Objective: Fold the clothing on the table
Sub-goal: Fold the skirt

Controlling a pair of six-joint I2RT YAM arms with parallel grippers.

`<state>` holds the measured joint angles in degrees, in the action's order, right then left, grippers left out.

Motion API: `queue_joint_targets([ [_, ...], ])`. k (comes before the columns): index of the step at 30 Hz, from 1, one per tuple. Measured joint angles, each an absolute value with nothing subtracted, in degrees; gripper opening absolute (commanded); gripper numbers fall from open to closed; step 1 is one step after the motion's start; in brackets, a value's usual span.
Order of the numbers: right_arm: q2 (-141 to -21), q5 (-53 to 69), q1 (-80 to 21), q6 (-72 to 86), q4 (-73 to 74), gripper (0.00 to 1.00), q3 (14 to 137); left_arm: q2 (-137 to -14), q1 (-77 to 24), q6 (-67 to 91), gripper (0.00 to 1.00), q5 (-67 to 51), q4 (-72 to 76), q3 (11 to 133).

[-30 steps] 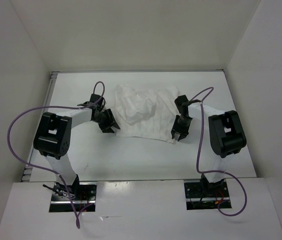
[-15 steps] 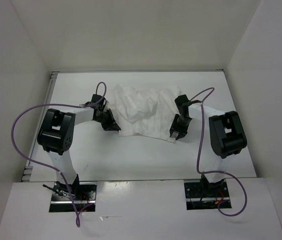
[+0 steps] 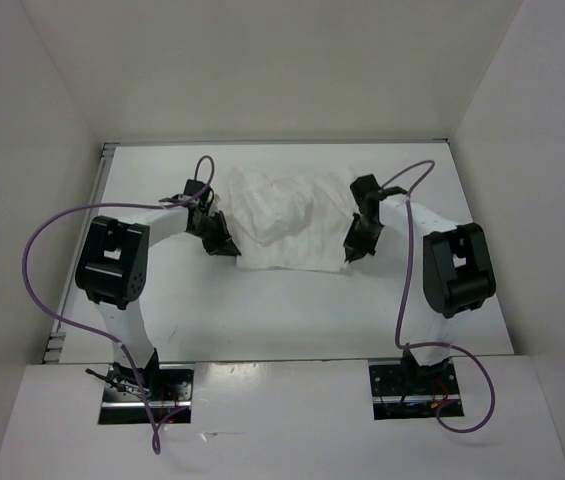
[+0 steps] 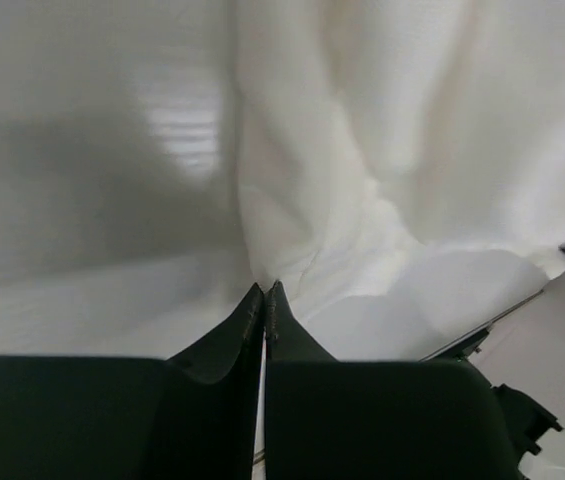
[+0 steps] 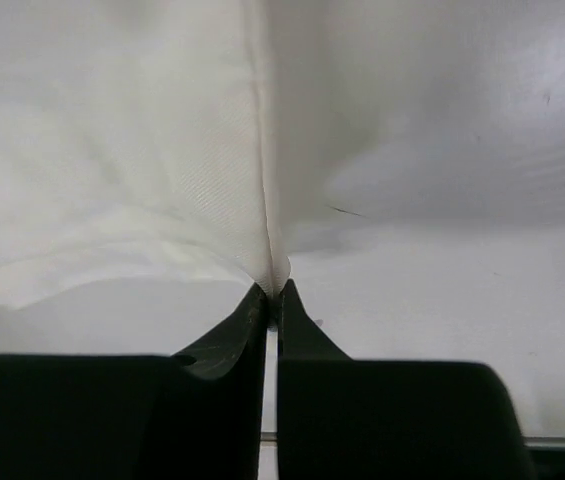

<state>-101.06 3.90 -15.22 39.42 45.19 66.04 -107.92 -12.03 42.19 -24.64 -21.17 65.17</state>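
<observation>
White clothing (image 3: 287,222) is spread at frame centre in the top view, on the table (image 3: 292,320), long axis left to right. Its lower-left corner is clamped in the left gripper (image 3: 230,250), its lower-right corner in the right gripper (image 3: 350,255). Both jaw pairs are pressed together on fabric. The bulk lies toward the frame top from both claws, and a lift off the table to shake the clothing out is judged likely.

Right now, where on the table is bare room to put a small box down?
The widest bare patch is the table strip between the clothing and the arm bases. A smaller one lies in the far left corner, behind the left arm. It is crowded at the near corners of the garment, where the left gripper and right gripper pinch it.
</observation>
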Motion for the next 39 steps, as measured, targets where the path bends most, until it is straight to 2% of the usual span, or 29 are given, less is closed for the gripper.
queue_joint_targets([
  [3, -100.8, 1.7, -15.1, 37.9, 49.6, 0.00, 79.3, -108.0, -11.5, 40.7, 0.00, -24.4, -26.6, 74.5],
  [8, -99.7, -4.3, -13.7, 35.3, 49.0, 0.00, 106.8, -109.2, -7.7, 38.7, 0.00, -25.7, -28.3, 103.0],
  [11, -93.7, -5.3, -13.5, 34.7, 44.8, 0.00, 110.0, -105.6, -5.2, 38.0, 0.00, -27.6, -22.7, 111.6],
  [15, -82.7, -3.5, -13.7, 34.4, 41.6, 0.00, 101.6, -96.4, -5.7, 37.4, 0.00, -30.0, -20.9, 106.8],
  [20, -73.0, 3.7, -13.2, 34.5, 41.9, 0.00, 82.7, -86.4, -6.6, 35.7, 0.00, -32.9, -19.5, 82.5],
  [25, -65.9, 14.4, -14.2, 32.4, 51.3, 0.00, 69.5, -79.9, -7.6, 31.4, 0.00, -39.8, -30.4, 62.5],
  [29, -53.9, 19.6, -16.4, 31.6, 55.0, 0.00, 73.8, -65.8, -7.8, 31.4, 0.00, -45.2, -35.7, 64.1],
  [32, -47.4, 21.8, -16.9, 31.7, 53.0, 0.00, 83.3, -57.6, -7.8, 32.7, 0.00, -49.6, -31.3, 72.8],
  [34, -44.8, 23.3, -17.7, 31.9, 49.3, 0.00, 84.8, -55.0, -7.8, 33.7, 0.00, -52.0, -26.3, 75.4],
  [36, -44.5, 24.5, -18.3, 32.1, 45.0, 0.00, 83.5, -54.9, -7.8, 34.6, 0.00, -53.9, -22.3, 75.1],
  [39, -51.3, 25.9, -17.4, 31.9, 40.9, 0.00, 79.1, -63.2, -7.6, 34.7, 0.00, -54.7, -19.8, 72.4],
])
